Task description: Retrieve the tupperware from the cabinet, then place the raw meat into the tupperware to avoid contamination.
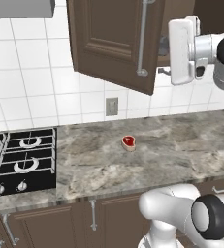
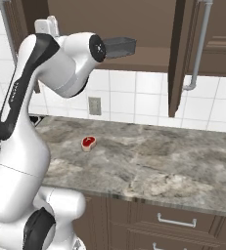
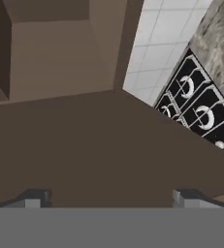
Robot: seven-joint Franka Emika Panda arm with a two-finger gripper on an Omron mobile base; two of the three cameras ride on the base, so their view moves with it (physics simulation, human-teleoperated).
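Cabinet (image 2: 134, 29) shelf: arm half-hides tupperware (image 2: 120, 47)

Lighting is even and diffuse in both base views; no single source can be told. The white tiles (image 1: 31, 92) read bright, without glare. The desk (image 2: 148, 161) is evenly lit; the meat (image 1: 128, 142) casts only a faint, soft shadow. The open cabinet door (image 1: 113, 41) is darker on its underside. The cabinet interior (image 3: 60, 63) in the hand view is dim, flat brown, with a darker corner at upper left. The robot arm (image 2: 51, 68) shows soft shading and no hard highlights. All pictures are sharp, rendered, free of motion blur and of edge distortion. Stove (image 3: 198, 114) edges look slightly jagged.
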